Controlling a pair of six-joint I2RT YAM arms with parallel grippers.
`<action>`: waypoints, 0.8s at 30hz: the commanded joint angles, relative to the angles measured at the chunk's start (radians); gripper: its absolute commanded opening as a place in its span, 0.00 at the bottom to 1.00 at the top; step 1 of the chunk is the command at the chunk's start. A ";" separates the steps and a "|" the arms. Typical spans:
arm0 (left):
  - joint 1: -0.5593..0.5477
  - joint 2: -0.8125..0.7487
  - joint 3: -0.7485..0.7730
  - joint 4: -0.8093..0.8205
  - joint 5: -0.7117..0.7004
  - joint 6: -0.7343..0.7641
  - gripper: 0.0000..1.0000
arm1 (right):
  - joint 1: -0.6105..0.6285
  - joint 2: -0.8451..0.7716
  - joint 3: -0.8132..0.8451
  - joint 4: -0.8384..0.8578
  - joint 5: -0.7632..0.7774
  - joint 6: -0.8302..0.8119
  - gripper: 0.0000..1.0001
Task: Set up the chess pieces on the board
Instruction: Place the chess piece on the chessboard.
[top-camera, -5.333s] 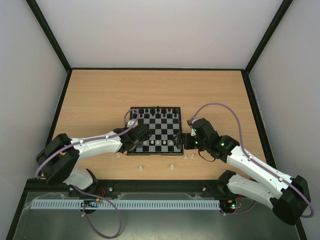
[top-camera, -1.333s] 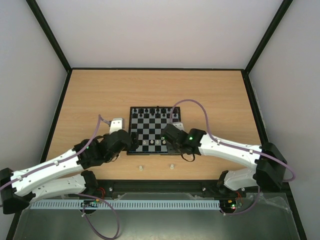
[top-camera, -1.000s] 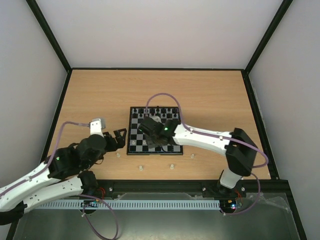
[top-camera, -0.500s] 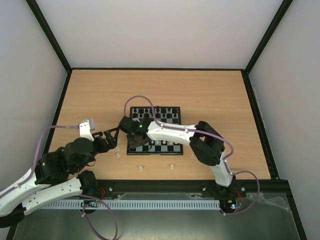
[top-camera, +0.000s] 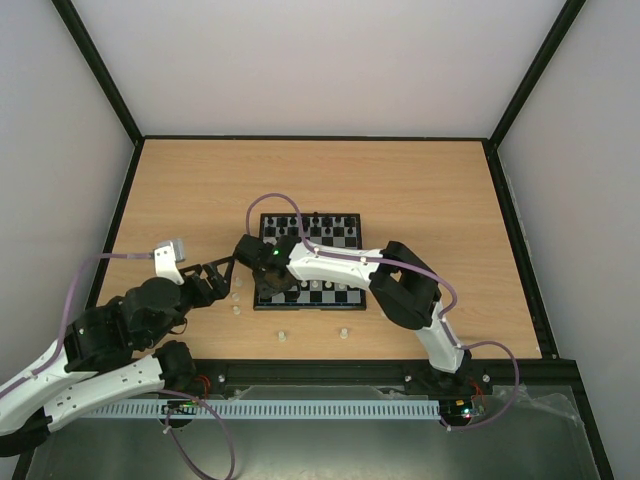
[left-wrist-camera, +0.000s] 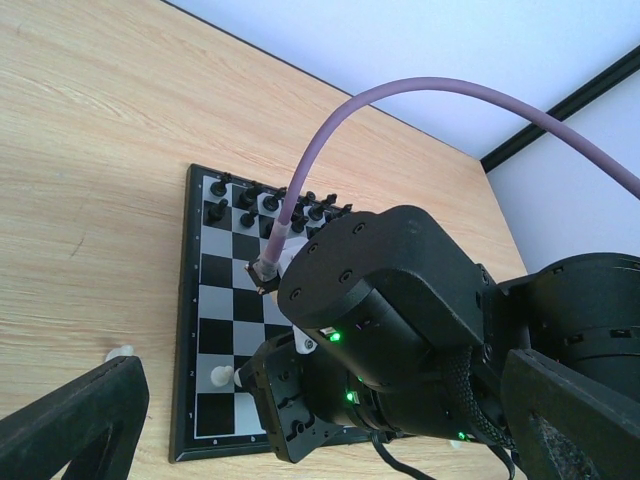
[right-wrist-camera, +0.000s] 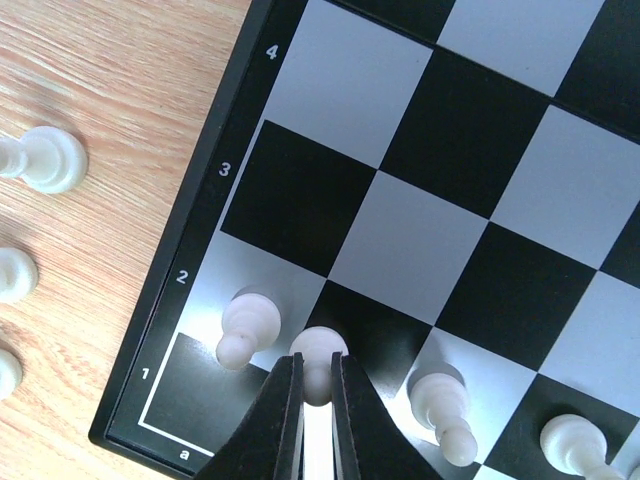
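Note:
The board (top-camera: 359, 262) lies mid-table, with black chess pieces (top-camera: 310, 222) along its far rows and white pawns (top-camera: 325, 287) in a near row. My right gripper (right-wrist-camera: 316, 375) is shut on a white pawn (right-wrist-camera: 318, 350) over a black square of row 2, next to another white pawn (right-wrist-camera: 245, 325) at the board's near left corner. My left gripper (left-wrist-camera: 322, 400) hangs open just left of the board (left-wrist-camera: 215, 300), its fingers (left-wrist-camera: 75, 420) wide apart with nothing between them. It looks onto the right arm's wrist (left-wrist-camera: 390, 300).
Loose white pieces lie on the wood off the board's left edge (right-wrist-camera: 45, 160) and by its near edge (top-camera: 282, 335), (top-camera: 345, 332), (top-camera: 385, 312). The right arm reaches across the board's near half. Black frame rails border the table.
My right arm swung left across the board to its near left corner, still shut on the pawn. The left arm drew back left, staying open.

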 joint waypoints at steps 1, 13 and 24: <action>-0.003 0.007 0.026 -0.006 -0.007 0.017 0.99 | 0.006 0.024 0.022 -0.083 0.028 0.004 0.01; -0.004 0.007 0.024 -0.003 -0.002 0.020 0.99 | 0.005 0.015 -0.001 -0.087 0.047 0.006 0.01; -0.004 0.019 0.023 -0.001 -0.004 0.021 0.99 | 0.005 -0.020 -0.025 -0.047 0.019 -0.005 0.23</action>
